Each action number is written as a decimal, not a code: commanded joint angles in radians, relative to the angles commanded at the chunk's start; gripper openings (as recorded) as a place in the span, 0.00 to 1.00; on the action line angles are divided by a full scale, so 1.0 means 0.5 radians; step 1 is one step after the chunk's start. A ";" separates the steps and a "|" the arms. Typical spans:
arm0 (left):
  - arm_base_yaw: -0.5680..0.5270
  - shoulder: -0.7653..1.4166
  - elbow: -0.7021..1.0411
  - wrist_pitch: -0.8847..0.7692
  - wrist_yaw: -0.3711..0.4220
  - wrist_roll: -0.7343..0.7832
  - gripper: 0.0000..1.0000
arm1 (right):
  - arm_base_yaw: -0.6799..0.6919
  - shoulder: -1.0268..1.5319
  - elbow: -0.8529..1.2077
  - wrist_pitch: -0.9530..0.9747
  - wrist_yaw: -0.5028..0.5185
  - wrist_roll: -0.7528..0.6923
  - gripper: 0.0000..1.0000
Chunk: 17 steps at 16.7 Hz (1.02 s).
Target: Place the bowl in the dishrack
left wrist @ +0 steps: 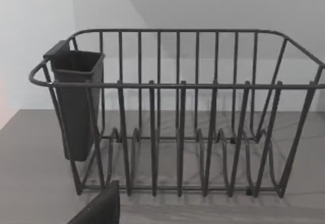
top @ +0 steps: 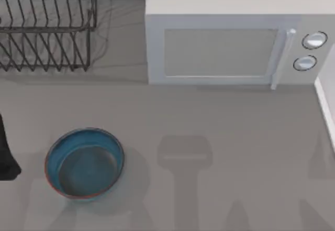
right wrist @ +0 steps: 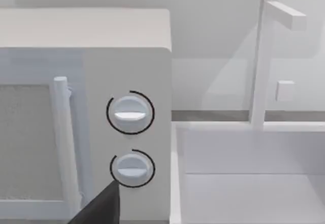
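Bowl [top: 85, 163] sits on desk [top: 220, 136], near left; dishrack [top: 47, 26] far left. Our left pincer [top: 6, 152] at left edge, can't tell if open. Risk: thin rim slips w/ shallow grip.

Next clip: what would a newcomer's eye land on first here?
Probably the blue bowl, alone on the grey table at front left. Behind it, at the back left, stands the dark wire dishrack, with a white microwave to its right, door shut.
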 joint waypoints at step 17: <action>-0.792 2.256 1.751 -1.534 -0.009 -0.766 1.00 | 0.000 0.000 0.000 0.000 0.000 0.000 1.00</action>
